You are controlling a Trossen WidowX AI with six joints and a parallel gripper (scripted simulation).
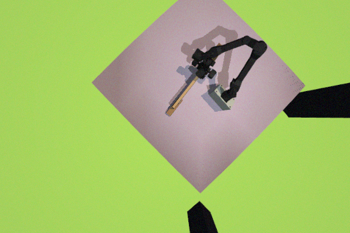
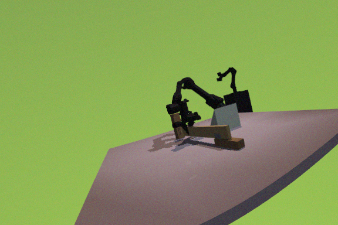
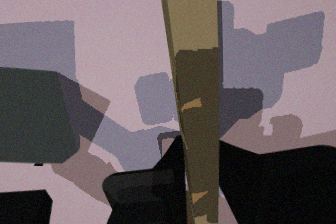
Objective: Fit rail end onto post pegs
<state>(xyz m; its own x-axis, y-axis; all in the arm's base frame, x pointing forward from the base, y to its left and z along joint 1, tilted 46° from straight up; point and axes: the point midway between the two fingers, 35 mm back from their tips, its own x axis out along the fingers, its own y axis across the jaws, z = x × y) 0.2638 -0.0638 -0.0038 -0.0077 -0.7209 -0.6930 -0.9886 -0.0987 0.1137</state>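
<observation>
The long wooden rail [image 1: 185,93] [image 2: 209,131] [image 3: 198,75] runs from the low footboard block [image 1: 169,112] [image 2: 238,143] toward the upright post [image 1: 219,44] [image 2: 175,118]. Its far end rests on the block. A shadow on the table lies apart below the rail, and in the exterior view the rail looks close to level, its near part raised. My gripper [image 2: 185,130] [image 3: 189,137] points down and is shut on the rail near its post end, one finger on each side. The gripper hides the near end, so the pegs, the holes and any gap to the post cannot be seen.
The grey-green wedge-shaped arm base [image 1: 220,101] [image 2: 227,116] [image 3: 29,115] stands beside the rail. In the exterior view a second black arm [image 2: 234,77] on a dark block [image 2: 244,101] shows behind the table [image 2: 153,176].
</observation>
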